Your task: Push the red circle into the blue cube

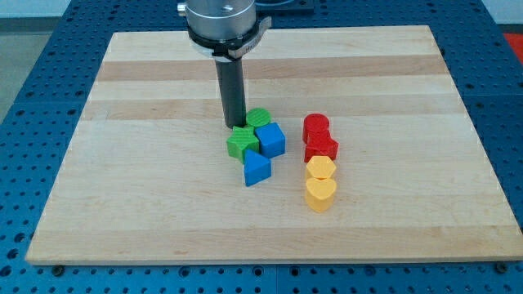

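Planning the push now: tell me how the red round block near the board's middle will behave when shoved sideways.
The red round block looks squat and flat-bottomed, so it will probably slide, not roll or tip. It touches the red star-like block below it, which may drag along. The smooth wooden board suggests little friction. My tip sits left, by the green blocks.

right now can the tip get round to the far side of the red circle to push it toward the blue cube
Probably yes. My tip sits by the green blocks, left of the blue cube. The red circle has bare board above and to its right, so I can loop round the top.
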Motion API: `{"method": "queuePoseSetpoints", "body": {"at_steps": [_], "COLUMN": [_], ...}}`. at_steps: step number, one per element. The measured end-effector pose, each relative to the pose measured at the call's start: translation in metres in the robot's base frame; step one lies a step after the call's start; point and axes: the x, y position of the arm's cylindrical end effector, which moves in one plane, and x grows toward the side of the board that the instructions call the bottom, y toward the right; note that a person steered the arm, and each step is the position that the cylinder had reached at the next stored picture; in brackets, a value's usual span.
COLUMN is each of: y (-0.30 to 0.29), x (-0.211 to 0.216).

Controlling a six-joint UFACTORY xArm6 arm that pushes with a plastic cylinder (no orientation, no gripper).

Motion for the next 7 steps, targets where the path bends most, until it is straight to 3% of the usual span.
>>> {"method": "queuePoseSetpoints", "body": {"at_steps": [2, 4, 5, 7], "y": [0.032, 0.184, 0.205, 0.169], "x": [-0.053, -0.042, 0.003, 0.007]}}
